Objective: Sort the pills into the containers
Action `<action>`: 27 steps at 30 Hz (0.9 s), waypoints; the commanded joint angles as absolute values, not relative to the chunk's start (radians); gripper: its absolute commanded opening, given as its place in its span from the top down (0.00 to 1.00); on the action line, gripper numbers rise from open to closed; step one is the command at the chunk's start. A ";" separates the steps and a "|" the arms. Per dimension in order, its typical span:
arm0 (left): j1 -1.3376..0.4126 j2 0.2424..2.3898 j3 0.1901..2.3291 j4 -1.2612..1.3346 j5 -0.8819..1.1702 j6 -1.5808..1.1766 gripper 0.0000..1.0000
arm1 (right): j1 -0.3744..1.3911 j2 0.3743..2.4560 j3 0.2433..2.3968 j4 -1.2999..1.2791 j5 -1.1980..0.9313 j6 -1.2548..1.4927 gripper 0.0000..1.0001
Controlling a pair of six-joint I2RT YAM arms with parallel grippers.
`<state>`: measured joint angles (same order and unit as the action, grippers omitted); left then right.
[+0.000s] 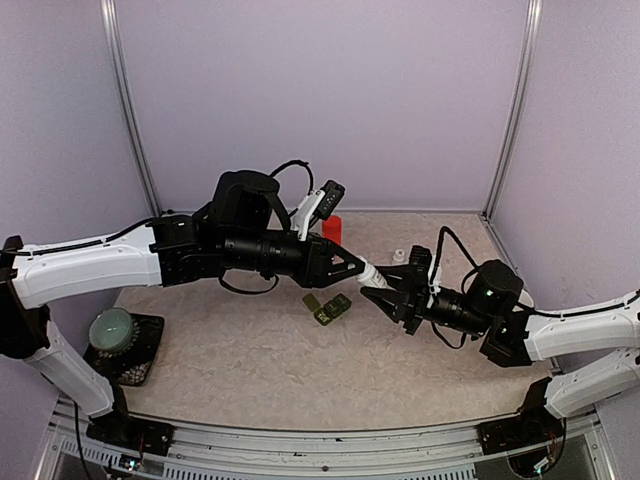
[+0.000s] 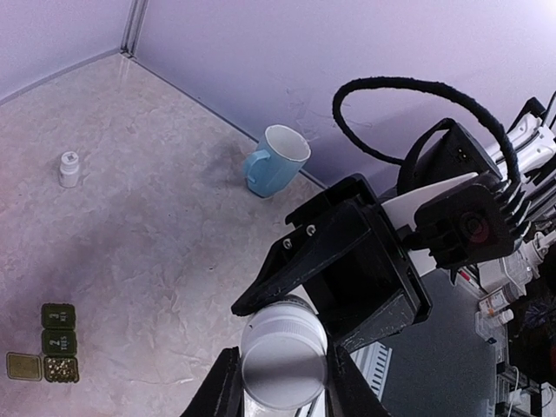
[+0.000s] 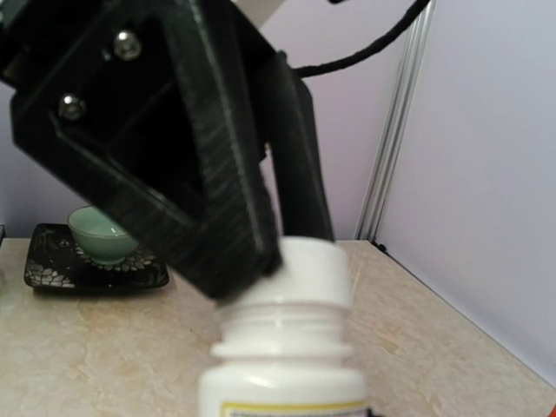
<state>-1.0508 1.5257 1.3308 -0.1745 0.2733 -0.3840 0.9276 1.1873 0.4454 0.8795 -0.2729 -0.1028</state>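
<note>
A white pill bottle (image 3: 282,365) is held in the air between both arms, above the table's middle. My left gripper (image 2: 282,382) is shut on its white cap (image 2: 282,356), one black finger on each side. My right gripper (image 1: 385,292) is shut on the bottle's body; its fingers (image 2: 347,261) show black behind the cap in the left wrist view. They are out of the right wrist view, where the left gripper's finger (image 3: 200,174) covers part of the cap. The dark green containers (image 1: 328,308) lie on the table just below. One lid is open, with small pills (image 2: 61,370) inside.
A pale blue mug (image 2: 276,161) stands by the right wall. A small white bottle (image 1: 399,256) and a red object (image 1: 332,229) stand at the back. A green cup (image 1: 113,328) sits on a black tray at the left.
</note>
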 commanded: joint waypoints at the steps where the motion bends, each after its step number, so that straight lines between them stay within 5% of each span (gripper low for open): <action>1: -1.055 1.549 1.366 -0.188 0.298 -0.373 0.82 | 0.939 1.175 0.434 0.880 -0.307 -0.103 0.95; 14: -1.064 1.538 1.323 -0.166 0.409 -0.275 0.87 | 0.936 1.107 0.431 0.852 -0.376 -0.086 0.94; 27: -1.135 1.449 1.271 -0.056 0.437 -0.153 0.78 | 0.914 1.088 0.446 0.992 -0.514 0.260 0.94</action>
